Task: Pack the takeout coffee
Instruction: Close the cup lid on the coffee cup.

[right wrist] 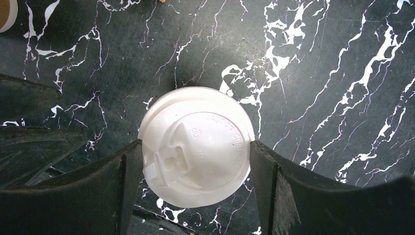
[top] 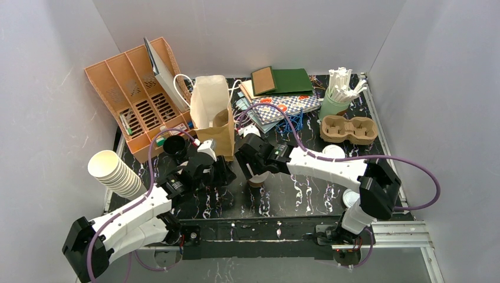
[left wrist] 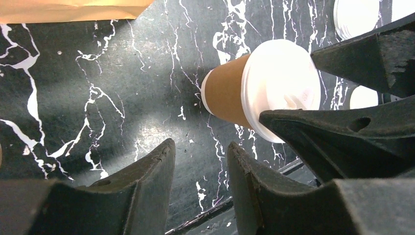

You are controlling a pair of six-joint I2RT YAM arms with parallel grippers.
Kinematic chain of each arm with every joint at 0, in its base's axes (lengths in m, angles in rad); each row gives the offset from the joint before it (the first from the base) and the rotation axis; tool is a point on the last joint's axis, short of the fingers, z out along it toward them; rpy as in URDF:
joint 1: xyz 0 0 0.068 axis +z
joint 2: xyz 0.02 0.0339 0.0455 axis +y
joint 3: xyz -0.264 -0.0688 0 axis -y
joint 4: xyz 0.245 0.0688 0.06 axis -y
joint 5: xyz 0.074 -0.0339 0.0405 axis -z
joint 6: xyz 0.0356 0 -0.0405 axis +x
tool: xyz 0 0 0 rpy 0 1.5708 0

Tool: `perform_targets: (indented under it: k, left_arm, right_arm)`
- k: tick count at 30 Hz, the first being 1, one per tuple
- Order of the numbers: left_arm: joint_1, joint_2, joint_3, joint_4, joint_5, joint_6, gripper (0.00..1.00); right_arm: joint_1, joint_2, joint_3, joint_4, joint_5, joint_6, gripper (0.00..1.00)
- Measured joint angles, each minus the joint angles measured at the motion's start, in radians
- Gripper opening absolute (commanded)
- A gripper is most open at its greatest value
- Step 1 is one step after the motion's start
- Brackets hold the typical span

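Coffee cup (left wrist: pixel 227 95) (brown paper, white lid (left wrist: pixel 281 83) on) stands on the black marbled desk (top: pixel 295 194) near its middle, just right of the foot of the paper bag (top: pixel 213 118). From the left, a slanting stack of cream cups (top: pixel 115 171) sits at the desk's left edge, with an orange slotted rack (top: pixel 132 97) behind it. Next comes a black cup (top: pixel 175 145), then the bag, standing open. The left pincer (left wrist: pixel 200 147) hangs low over bare desk just beside the cup, its fingers parted with nothing between them. The right pincer (right wrist: pixel 195 149) sits over the cup from above, one finger pressed to each side of the lid's rim, so it grips the cup. Farther right, a loose white lid (top: pixel 334 151) lies on the desk (another lies near the right arm's elbow). A cardboard cup carrier (top: pixel 348 130) sits behind it, next to a green cup of white stirrers (top: pixel 339 97).
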Motion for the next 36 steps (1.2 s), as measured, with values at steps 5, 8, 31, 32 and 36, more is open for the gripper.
perform_targets:
  k: [5,8,31,32,36]
  left_arm:
    - [0.017,0.011,-0.02,0.057,0.034,-0.011,0.41]
    - [0.034,0.035,-0.034,0.087,0.07,-0.021,0.4]
    - [0.137,0.107,0.013,0.154,0.154,0.012,0.38]
    - [0.137,0.104,0.021,0.147,0.153,0.018,0.38]
    - [0.137,0.089,0.05,0.119,0.152,0.039,0.38]
  right_arm:
    - [0.005,-0.028,-0.05,0.058,0.011,-0.002,0.68]
    - [0.009,-0.056,-0.1,0.117,0.025,-0.003,0.68]
    - [0.032,-0.08,-0.125,0.151,0.044,-0.07,0.98]
    - [0.032,-0.08,-0.118,0.136,0.042,-0.074,0.98]
    - [0.032,-0.077,-0.088,0.064,0.035,-0.09,0.98]
